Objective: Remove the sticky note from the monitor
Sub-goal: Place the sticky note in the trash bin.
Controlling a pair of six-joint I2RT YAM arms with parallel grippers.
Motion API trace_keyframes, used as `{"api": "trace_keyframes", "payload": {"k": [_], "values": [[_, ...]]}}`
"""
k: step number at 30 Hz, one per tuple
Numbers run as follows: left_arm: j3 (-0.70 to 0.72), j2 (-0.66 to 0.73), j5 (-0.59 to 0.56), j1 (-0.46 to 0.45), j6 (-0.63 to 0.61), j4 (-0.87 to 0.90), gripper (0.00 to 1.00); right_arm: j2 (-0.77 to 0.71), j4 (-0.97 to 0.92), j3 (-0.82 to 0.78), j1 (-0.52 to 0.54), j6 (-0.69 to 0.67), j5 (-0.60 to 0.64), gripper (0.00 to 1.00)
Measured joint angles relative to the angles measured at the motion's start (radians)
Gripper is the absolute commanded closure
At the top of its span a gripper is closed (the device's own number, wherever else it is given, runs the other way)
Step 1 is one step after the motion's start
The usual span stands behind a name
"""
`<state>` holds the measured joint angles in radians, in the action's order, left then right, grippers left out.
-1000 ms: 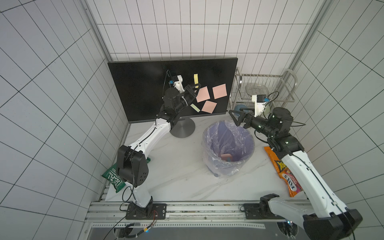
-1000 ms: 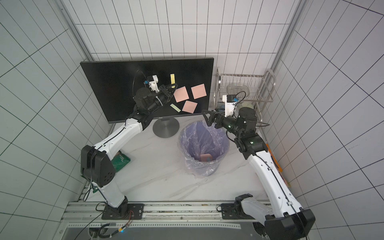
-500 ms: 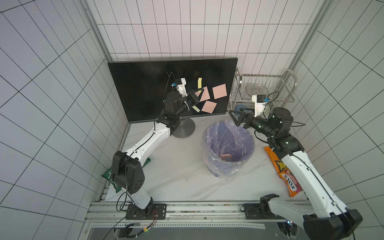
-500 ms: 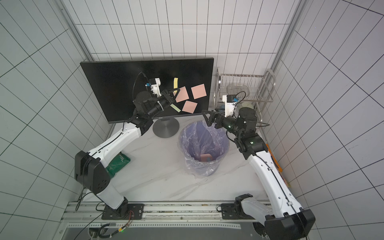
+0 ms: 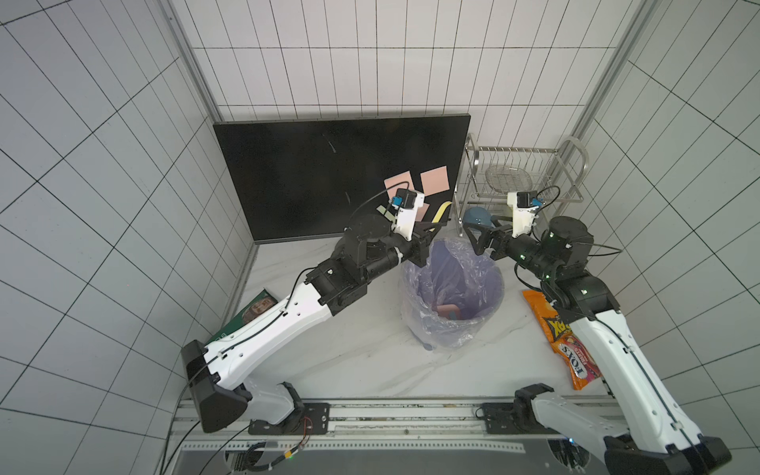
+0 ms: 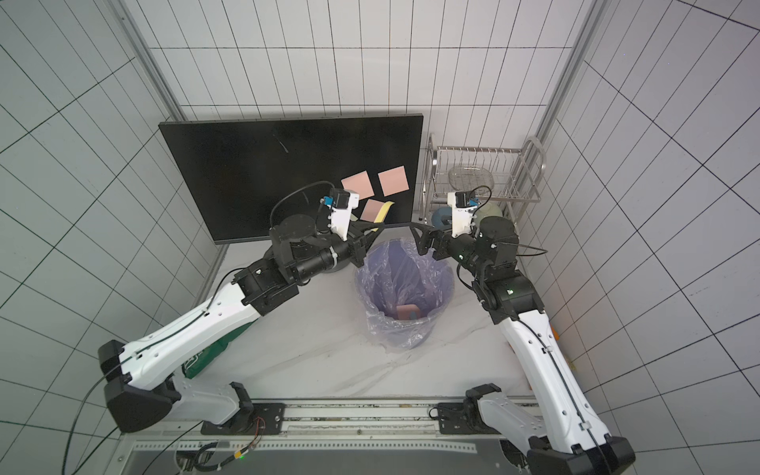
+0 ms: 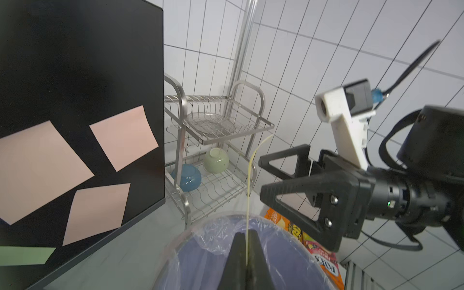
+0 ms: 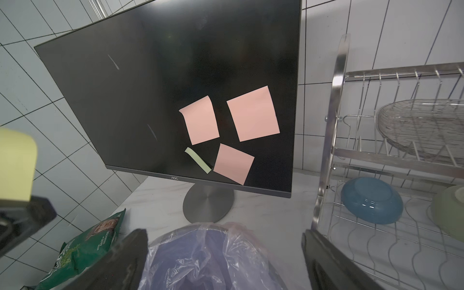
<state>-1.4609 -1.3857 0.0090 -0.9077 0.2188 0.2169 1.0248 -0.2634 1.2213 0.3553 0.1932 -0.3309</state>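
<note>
Monitor [image 5: 329, 177]: black, upright on a round grey base, at the desk's [image 5: 349, 349] 12 o'clock edge against the tiled wall. Stuck to the screen's 4 o'clock corner: three pink notes [image 8: 253, 113], plus a narrow green strip [image 8: 198, 160] just beside the lowest one. Yellow sticky note [image 5: 441, 210]: off the screen, standing up out of the left gripper [image 7: 246, 241], whose jaws are clamped tight on its lower edge; it curls over at the free end. Note and gripper sit above the 12 o'clock rim of the bin [image 5: 411, 304]. Bin: purple, lined with a clear bag, mid-desk, at 5 o'clock from the monitor's base; a pink scrap lies at the bottom. Right gripper [image 5: 473, 238]: jaws spread wide, nothing between them, over the bin's 1 o'clock rim, facing the left gripper and apart from it. Wire dish rack [image 5: 514, 149]: at 3 o'clock of the monitor, two tiers; a blue bowl [image 8: 371, 200] and a pale green bowl [image 7: 216, 160] on the lower tier. Orange snack bags [image 5: 547, 316]: flat on the desk at 3 o'clock of the bin. Green snack bag [image 5: 251, 312]: at 9 o'clock of the bin, partly under the left arm.
</note>
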Motion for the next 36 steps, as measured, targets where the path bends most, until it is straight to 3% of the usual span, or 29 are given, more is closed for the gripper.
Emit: {"api": "trace_keyframes", "payload": {"k": [4, 9, 15, 18, 24, 31, 36], "values": [[0.022, -0.032, -0.071, -0.056, -0.071, 0.089, 0.99, -0.028, -0.031, 0.000, -0.037, -0.015, 0.018, 0.01], [0.025, -0.091, -0.101, -0.093, -0.112, 0.167, 0.88, -0.049, -0.049, 0.000, -0.057, -0.024, 0.029, 0.01], [0.025, -0.105, -0.093, -0.104, -0.137, 0.214, 0.68, -0.050, -0.055, 0.000, -0.057, -0.024, 0.028, 0.01], [0.025, -0.105, -0.079, -0.104, -0.142, 0.216, 0.51, -0.049, -0.056, 0.000, -0.057, -0.024, 0.024, 0.01], [0.024, -0.090, -0.053, -0.097, -0.120, 0.224, 0.34, -0.036, -0.047, 0.000, -0.058, -0.011, 0.005, 0.01], [0.031, 0.007, 0.056, 0.006, -0.071, 0.220, 0.02, 0.060, 0.027, 0.000, -0.061, 0.066, -0.042, 0.01], [0.072, 0.112, 0.138, 0.135, -0.029, 0.206, 0.01, 0.174, 0.118, 0.010, -0.061, 0.187, -0.059, 0.01]]}}
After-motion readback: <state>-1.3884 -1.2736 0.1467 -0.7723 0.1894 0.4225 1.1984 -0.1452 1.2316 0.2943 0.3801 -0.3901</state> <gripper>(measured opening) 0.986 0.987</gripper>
